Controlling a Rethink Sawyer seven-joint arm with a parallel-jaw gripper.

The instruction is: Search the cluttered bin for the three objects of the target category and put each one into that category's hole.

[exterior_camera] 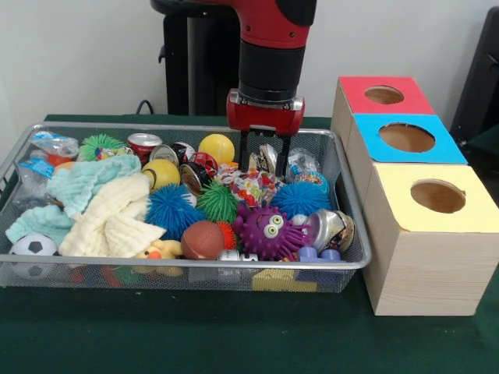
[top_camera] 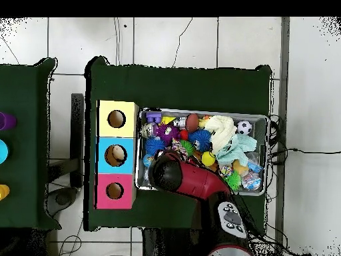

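The wire-mesh bin [exterior_camera: 343,164] sits on the green tabletop [exterior_camera: 234,335], heaped with toys and cloths, just beside a row of 3 wooden boxes with red [exterior_camera: 383,95], blue [exterior_camera: 407,138] and yellow [exterior_camera: 437,196] holed tops. The claw [exterior_camera: 265,156] hangs over the bin's far right part with its 2 fingers spread apart and empty, tips at some crumpled, colourful wrappers.

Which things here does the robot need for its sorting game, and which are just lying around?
For the job:
- wire basket full of toys, cloths and cans
- red box, blue box and yellow box, each with a hole on top
- gripper, open, reaching into the basket

Just lying about:
- green table cover
- cables on the floor
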